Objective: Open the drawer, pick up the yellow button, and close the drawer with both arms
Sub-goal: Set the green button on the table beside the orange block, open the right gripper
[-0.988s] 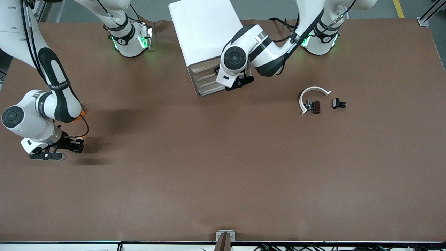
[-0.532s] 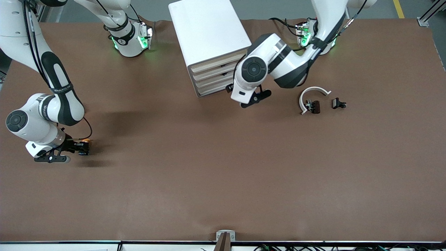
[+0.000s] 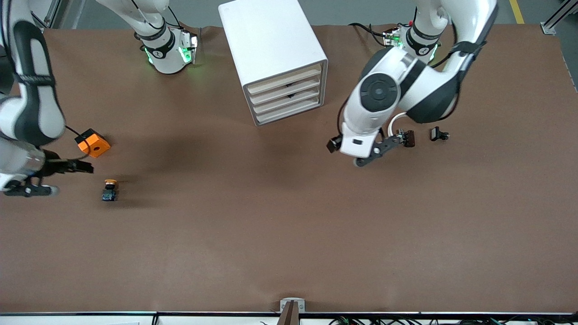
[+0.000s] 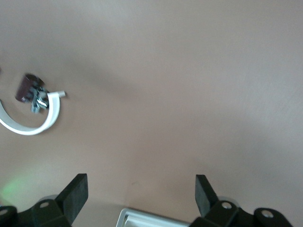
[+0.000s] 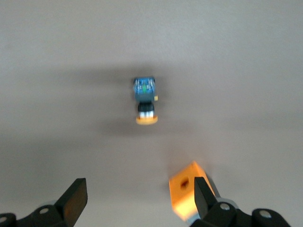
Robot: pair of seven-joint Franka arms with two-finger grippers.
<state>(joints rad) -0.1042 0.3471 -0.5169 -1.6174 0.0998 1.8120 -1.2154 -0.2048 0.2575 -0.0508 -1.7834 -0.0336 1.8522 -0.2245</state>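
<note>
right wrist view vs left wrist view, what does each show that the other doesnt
Only the right wrist view shows the tiny push-button with an orange-yellow cap lying on the table, the orange square block with a hole, and the open right tool. Only the left wrist view shows the curved white plastic piece, a small dark brown part beside it, and the open left tool. Both show the brown table.

1. Brown matte table [image 3: 289, 225] fills most of the front view.
2. Grey floor [image 3: 352, 11] shows past the table's edge by the bases, with a yellow line [image 3: 517, 11].
3. Aluminium frame rail [image 3: 557, 18] at one corner.
4. Metal bracket [image 3: 292, 307] at the near edge.
</note>
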